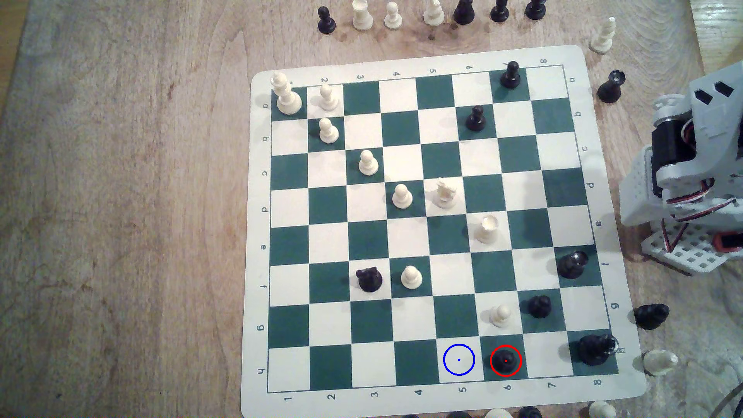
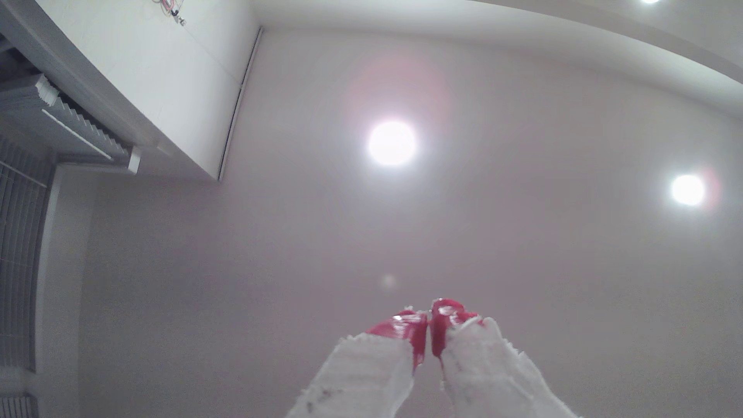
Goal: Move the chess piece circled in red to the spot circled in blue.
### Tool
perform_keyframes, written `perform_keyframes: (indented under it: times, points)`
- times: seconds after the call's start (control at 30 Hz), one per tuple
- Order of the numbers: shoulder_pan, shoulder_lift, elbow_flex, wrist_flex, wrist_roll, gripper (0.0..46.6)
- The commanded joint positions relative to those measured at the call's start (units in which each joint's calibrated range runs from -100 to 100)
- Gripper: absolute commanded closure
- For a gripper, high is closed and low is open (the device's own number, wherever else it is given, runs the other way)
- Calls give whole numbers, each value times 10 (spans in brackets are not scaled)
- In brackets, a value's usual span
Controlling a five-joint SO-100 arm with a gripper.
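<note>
wooden tabletop is carrying the chessboard [image 1: 257, 225] while my gripper [image 2: 429, 333] is pointing at the ceiling, red tips pressed together on nothing, and the chess piece [image 1: 505, 359] is sitting just beside the spot [image 1: 458, 359], risking clipping the white pawn [image 1: 500, 314] nearby.

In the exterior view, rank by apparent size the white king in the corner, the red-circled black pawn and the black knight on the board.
Largest to smallest:
1. White king, clearly tallest.
2. Black knight.
3. Red-circled black pawn.
The pawn is seen nearly from above, so its height is unsure.
</note>
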Motion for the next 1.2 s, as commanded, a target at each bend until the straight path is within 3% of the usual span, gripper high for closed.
perform_keyframes:
  times: [0.0, 0.17, 0.43, 0.63, 0.97, 1.17]
  points:
    - [11, -1, 12, -7, 0, 464]
    - [11, -1, 12, 74, 0, 464]
    - [8, -1, 6, 407, -2, 464]
    - [1, 0, -20, 492, -2, 464]
    - [-14, 0, -128, 954, -4, 463]
    - [-68, 7, -259, 1212, -4, 464]
